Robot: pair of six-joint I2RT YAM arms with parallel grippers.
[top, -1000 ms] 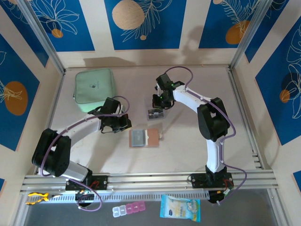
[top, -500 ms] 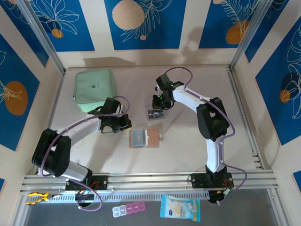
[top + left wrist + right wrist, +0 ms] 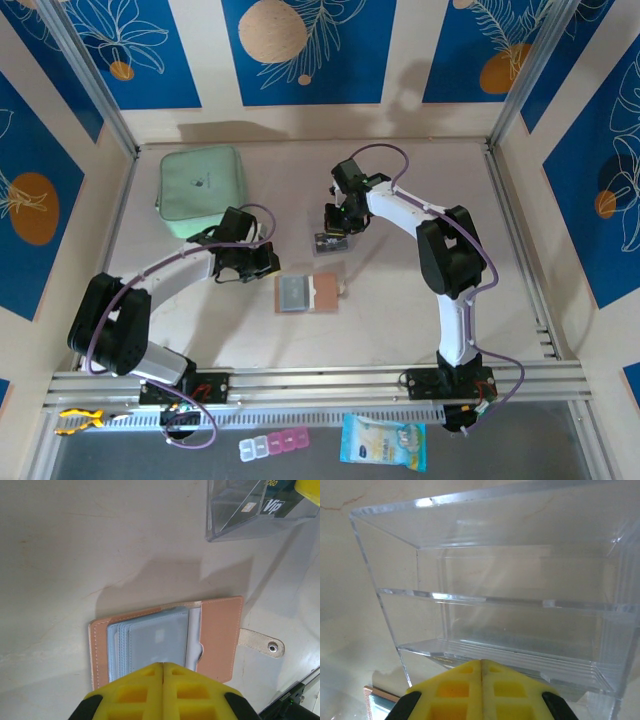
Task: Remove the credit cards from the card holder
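The card holder lies open on the table, salmon-brown outside with grey-blue pockets and a snap tab. What the pockets contain I cannot tell. My left gripper is shut and empty, hovering at the holder's near edge; from above, the left gripper sits just left of the holder. A dark card with white lettering shows in a clear plastic box behind the holder. My right gripper is shut and empty, close against that clear box; the top view shows the right gripper just behind the box.
A mint-green zip case lies at the back left. Below the front rail sit a pill organiser, a blue snack packet and a yellow tool. Metal frame posts edge the table.
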